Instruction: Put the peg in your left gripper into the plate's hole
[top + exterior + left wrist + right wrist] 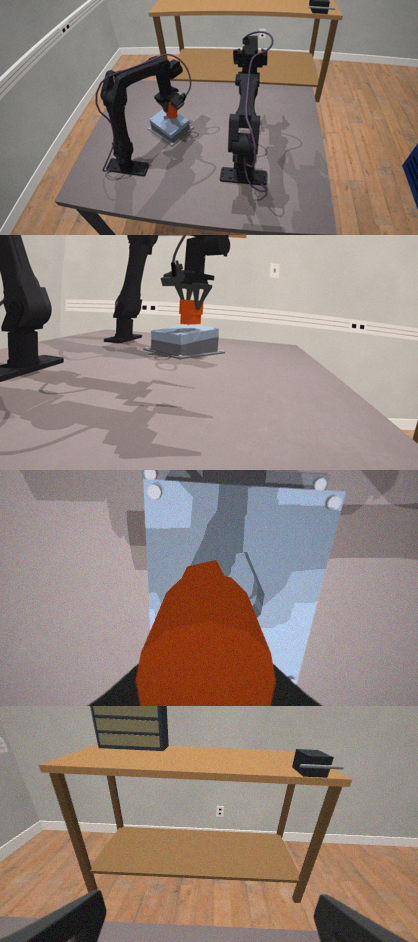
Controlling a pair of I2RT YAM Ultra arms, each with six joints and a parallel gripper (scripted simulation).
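On a grey table (204, 204) (263, 410), the left gripper (171, 103) (191, 303) grips an orange peg (171, 112) (190, 316) (205, 640) just above the plate (172, 131) (201, 332) (300, 545), slightly beside its hole (258, 597).

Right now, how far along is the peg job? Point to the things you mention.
Done: the left hand (171, 105) (190, 303) is closed on the orange peg (171, 112) (190, 318) (206, 665). In hand: the peg hangs upright just over the plate (157, 117) (206, 329) (295, 535), the hole partly showing beside it. Left: line it up, then lower it gently all the way in.
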